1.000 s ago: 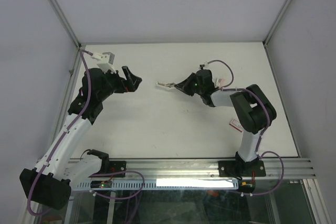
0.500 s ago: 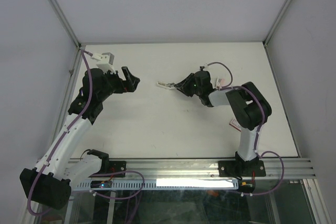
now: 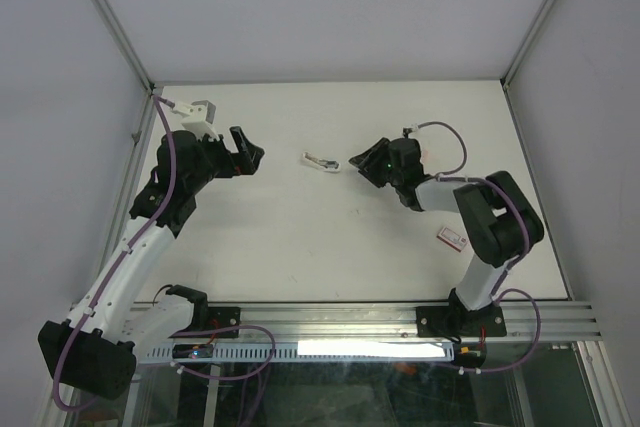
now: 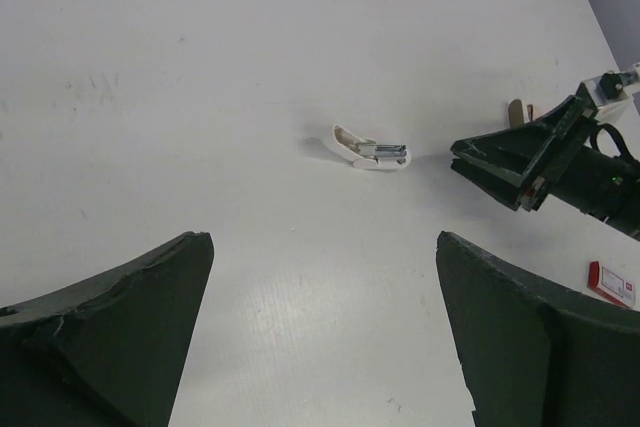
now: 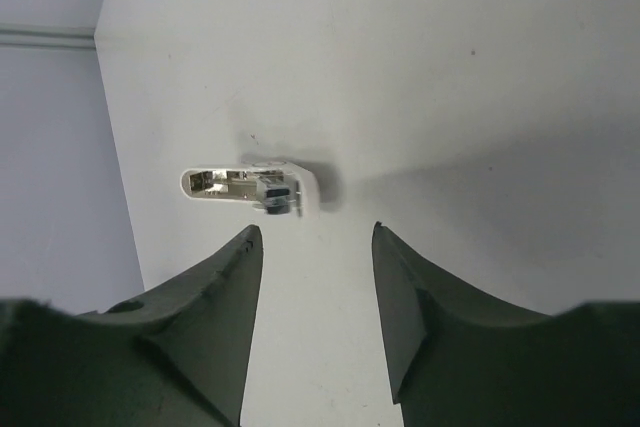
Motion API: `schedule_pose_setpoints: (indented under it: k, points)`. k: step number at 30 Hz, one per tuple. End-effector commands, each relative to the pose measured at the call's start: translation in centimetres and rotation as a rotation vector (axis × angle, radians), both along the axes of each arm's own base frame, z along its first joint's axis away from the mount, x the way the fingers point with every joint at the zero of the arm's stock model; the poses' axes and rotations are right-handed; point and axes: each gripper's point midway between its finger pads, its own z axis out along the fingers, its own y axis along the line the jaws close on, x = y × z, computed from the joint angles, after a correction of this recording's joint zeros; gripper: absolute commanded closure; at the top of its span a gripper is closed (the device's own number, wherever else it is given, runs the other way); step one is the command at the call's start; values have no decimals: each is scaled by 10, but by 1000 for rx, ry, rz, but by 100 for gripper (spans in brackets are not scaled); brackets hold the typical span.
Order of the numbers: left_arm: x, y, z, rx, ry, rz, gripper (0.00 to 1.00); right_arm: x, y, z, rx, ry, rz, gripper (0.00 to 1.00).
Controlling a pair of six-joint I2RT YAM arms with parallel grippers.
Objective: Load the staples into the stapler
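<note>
The stapler [image 3: 321,161] lies on the white table [image 3: 300,237] between the two arms. It is small and pale, and its silvery metal inside shows in the right wrist view [image 5: 250,185] and in the left wrist view [image 4: 370,152]. My right gripper [image 3: 355,164] sits just right of it, open, with only bare table between its fingers [image 5: 312,232]. The stapler lies a short way beyond the right gripper's fingertips. My left gripper [image 3: 245,152] stands wide open well to the stapler's left and holds nothing [image 4: 325,247].
A small red-and-white flat box [image 3: 452,238] lies on the table by the right arm's elbow, also at the right edge of the left wrist view [image 4: 612,284]. Enclosure walls and metal posts border the table on three sides.
The right gripper has opened, let go of the stapler and drawn back to the right. The stapler now lies free on the table. The left arm has barely moved.
</note>
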Motion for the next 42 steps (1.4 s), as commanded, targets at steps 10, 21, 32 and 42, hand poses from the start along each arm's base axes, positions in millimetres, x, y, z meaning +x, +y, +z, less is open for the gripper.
schedule_pose_setpoints:
  k: [10, 21, 32, 42]
  points:
    - [2, 29, 18, 36, -87, 121, 1, -16, -131, 129, -421, -229, -62, 31]
    - [-4, 43, 24, 40, -119, 188, 1, 6, -178, 106, -602, 47, 42, 21]
    - [-3, 42, 18, 40, -103, 180, 1, 51, -184, 38, -682, 189, 62, 16]
    - [-2, 40, 14, 39, -88, 174, 1, 67, -184, 10, -765, 228, 68, 29]
